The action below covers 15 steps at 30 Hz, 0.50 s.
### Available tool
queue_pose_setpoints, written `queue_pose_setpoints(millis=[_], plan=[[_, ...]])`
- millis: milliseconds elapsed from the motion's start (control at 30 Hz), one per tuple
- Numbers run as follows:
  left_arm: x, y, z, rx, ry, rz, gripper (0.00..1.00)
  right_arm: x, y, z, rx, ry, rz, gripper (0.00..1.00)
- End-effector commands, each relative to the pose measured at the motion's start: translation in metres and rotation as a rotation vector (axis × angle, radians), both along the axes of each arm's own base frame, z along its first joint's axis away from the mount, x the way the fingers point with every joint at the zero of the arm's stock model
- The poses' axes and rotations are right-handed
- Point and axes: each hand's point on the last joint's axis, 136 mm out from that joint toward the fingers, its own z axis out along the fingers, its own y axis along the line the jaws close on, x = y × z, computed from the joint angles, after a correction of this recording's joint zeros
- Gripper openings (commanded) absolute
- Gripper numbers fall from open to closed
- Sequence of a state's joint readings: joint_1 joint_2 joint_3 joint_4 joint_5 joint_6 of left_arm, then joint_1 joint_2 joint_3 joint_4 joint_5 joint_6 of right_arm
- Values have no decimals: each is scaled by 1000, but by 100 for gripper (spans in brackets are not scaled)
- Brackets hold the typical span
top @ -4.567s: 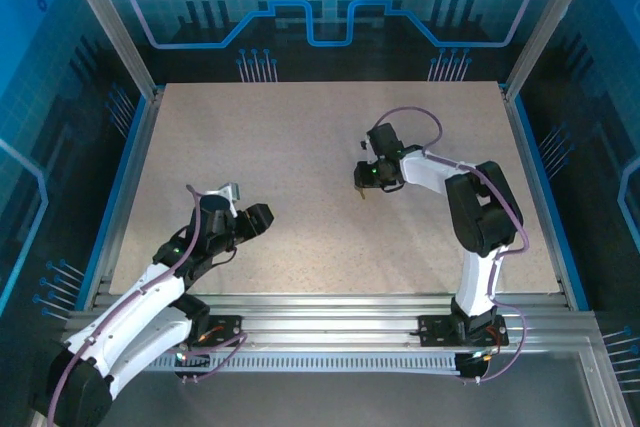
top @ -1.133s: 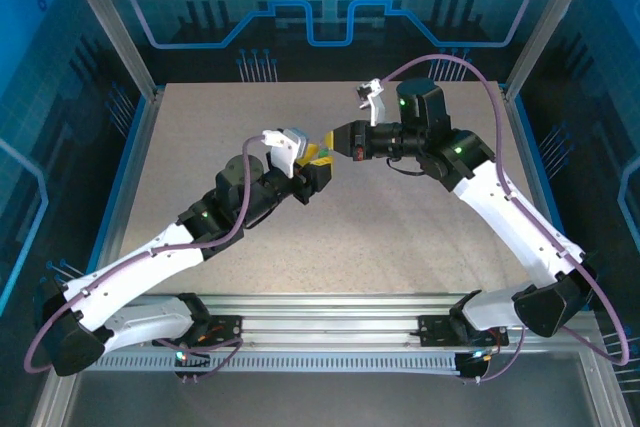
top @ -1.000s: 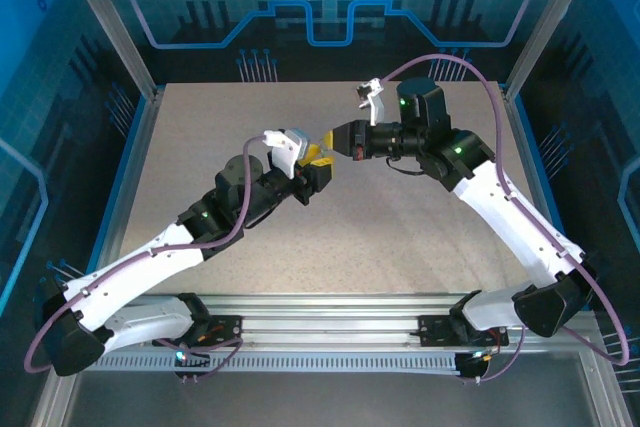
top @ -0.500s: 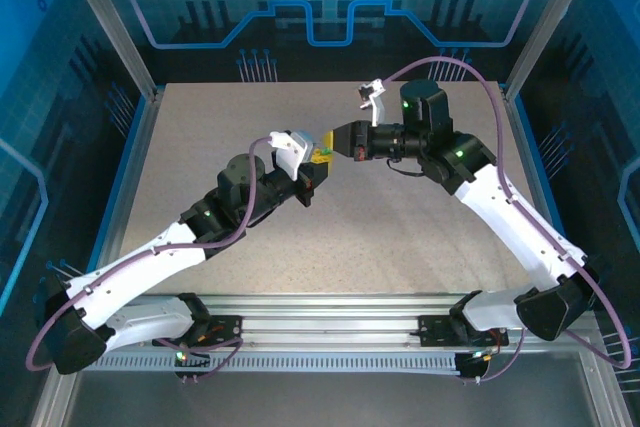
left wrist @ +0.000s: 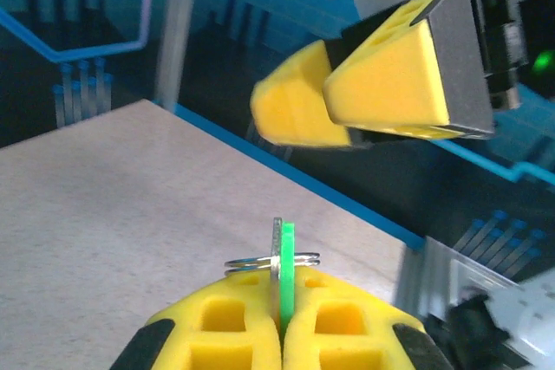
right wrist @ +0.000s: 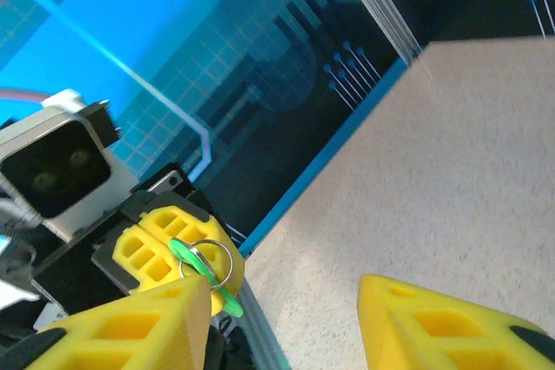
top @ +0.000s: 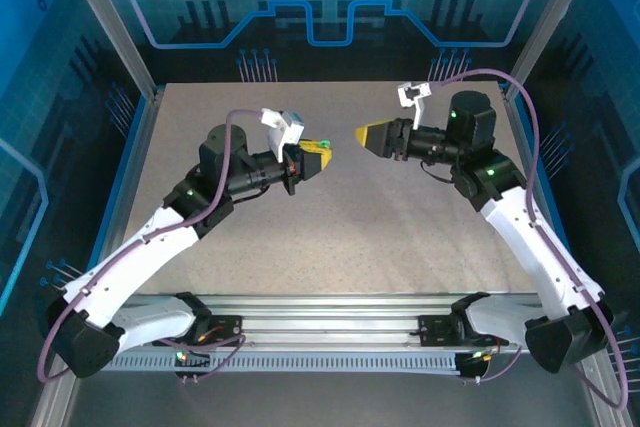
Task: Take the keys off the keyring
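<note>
Aloft, left gripper (top: 321, 153) pinches the keys (left wrist: 286, 273), facing open-jawed right gripper (top: 362, 134).

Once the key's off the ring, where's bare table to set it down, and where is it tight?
The widest bare patch of table is near centre, bordered by the left arm, the right arm and the front rail. The far strip along the back panel is bare too. It is tight in the gap between the left gripper, shut on the key with its keyring, and the open right gripper.
</note>
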State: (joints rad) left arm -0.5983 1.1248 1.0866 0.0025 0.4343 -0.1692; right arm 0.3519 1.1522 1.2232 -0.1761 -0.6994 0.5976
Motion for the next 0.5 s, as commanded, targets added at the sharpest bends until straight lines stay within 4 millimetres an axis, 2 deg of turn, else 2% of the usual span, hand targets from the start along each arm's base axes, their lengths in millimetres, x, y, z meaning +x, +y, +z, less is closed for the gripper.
queue_pose_setpoints(millis=[0,133,233,333,467], plan=[[-32,-12,13,-34,94,-210,0,-26,4,22,12,-294,151,51],[-46,-16,23,-56,134,-314,0,-48,7,17,30,-525,212,52],[-55,-17,29,-70,152,-372,0,-64,5,18,50,-733,199,59],[-63,-18,32,-69,178,-423,0,-79,7,13,42,-853,203,64],[-71,-18,36,-78,195,-473,0,-88,15,14,24,-922,229,65]])
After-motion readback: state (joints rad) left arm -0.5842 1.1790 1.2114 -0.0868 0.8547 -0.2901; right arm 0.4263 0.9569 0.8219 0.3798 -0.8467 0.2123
